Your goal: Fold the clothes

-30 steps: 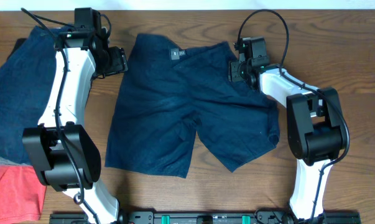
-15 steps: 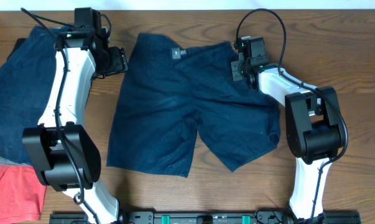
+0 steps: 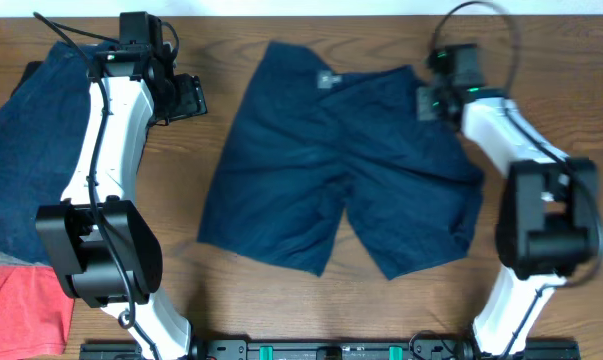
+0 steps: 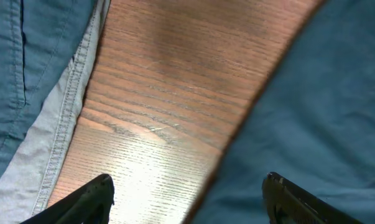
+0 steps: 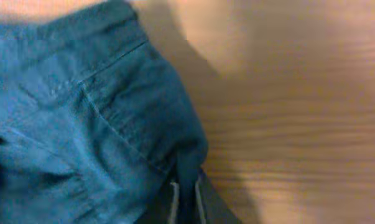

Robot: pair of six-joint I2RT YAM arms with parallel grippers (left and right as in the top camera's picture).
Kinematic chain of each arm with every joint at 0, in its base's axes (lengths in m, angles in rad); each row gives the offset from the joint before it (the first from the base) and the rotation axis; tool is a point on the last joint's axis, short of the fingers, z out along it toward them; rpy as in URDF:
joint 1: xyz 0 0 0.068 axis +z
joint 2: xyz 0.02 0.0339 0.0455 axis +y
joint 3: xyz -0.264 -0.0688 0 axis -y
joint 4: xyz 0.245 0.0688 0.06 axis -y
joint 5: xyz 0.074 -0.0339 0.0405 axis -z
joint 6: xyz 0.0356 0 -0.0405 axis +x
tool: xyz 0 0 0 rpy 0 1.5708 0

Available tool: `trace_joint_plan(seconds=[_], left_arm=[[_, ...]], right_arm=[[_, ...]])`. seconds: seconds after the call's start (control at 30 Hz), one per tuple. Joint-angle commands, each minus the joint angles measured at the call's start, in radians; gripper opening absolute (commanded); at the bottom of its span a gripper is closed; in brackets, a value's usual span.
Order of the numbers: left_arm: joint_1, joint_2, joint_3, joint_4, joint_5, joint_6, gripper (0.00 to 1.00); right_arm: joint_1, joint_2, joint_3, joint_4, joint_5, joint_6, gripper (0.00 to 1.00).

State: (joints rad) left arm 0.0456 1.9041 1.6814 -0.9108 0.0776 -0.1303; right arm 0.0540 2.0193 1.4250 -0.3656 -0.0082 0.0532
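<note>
My white-and-black left arm (image 3: 106, 140) is stretched forward, left gripper (image 3: 188, 98) spread wide, holding nothing. My right arm (image 3: 501, 125) is stretched forward too, right gripper (image 3: 428, 102) pinched onto the dark navy-blue cloth shorts (image 3: 331, 180) at the waistband.

Overhead view, fixed, straight down, wide across tabletop (image 3: 281, 315), left wrist view, close, downward on bare wood between denim shorts (image 4: 32, 81) and navy shorts (image 4: 324, 112), right wrist view, very close on navy waistband corner, navy shorts common to all three.
</note>
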Motion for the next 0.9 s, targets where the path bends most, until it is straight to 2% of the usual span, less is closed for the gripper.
trace_joint_plan(seconds=[0.0, 0.13, 0.33, 0.4, 0.47, 0.53, 0.63, 0.87], left_arm=[[0.003, 0.004, 0.007, 0.005, -0.008, 0.005, 0.78], [0.003, 0.004, 0.007, 0.012, -0.008, 0.005, 0.78], [0.003, 0.004, 0.007, 0.022, -0.008, 0.005, 0.78], [0.003, 0.004, 0.007, 0.027, -0.008, 0.005, 0.79], [0.003, 0.004, 0.007, 0.031, -0.008, 0.005, 0.78], [0.003, 0.004, 0.007, 0.037, -0.008, 0.005, 0.78], [0.003, 0.004, 0.007, 0.038, -0.008, 0.005, 0.78], [0.003, 0.004, 0.007, 0.037, -0.008, 0.006, 0.78]], right_arm=[[-0.056, -0.101, 0.036, -0.008, -0.129, 0.004, 0.11], [-0.104, -0.106, 0.036, -0.007, -0.185, -0.002, 0.18], [-0.139, -0.074, 0.036, -0.011, -0.161, -0.003, 0.19], [-0.133, -0.072, 0.035, -0.023, -0.212, -0.024, 0.28], [-0.113, -0.072, 0.035, -0.023, -0.259, -0.058, 0.42], [-0.084, -0.07, 0.035, -0.011, -0.258, -0.082, 0.57], [-0.027, -0.056, 0.035, 0.027, -0.2, -0.096, 0.71], [0.033, 0.048, 0.043, 0.2, -0.1, -0.095, 0.8]])
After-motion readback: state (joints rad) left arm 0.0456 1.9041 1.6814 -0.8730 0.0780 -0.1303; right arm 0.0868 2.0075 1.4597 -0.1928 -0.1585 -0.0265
